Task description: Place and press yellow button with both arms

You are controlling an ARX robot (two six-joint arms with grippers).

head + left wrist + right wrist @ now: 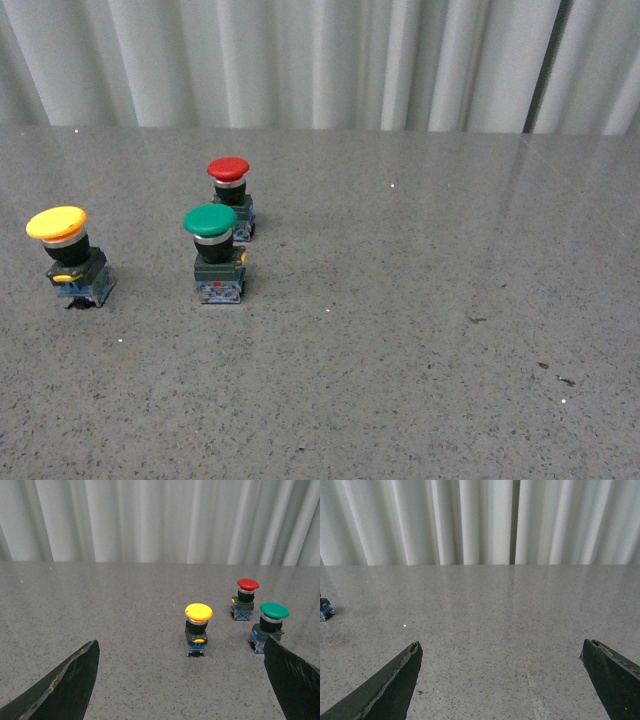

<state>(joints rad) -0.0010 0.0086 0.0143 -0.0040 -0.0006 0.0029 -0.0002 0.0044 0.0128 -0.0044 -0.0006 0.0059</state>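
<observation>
The worktop point(420, 330) looked like speckled grey stone, smooth with a faint sheen. The yellow button point(68, 255) had a glossy plastic cap and a metal collar. The curtain point(300, 60) was matt cloth.

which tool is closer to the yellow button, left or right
Left. The left tool is open and faces the yellow button, which stands ahead, in line with the gap between its fingers. The right tool, also open, faces table with no yellow button in view.

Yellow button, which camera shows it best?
Left wrist view: the yellow button stands whole near the middle. The front view shows it whole, but by the left edge. The right wrist view shows no yellow cap.
</observation>
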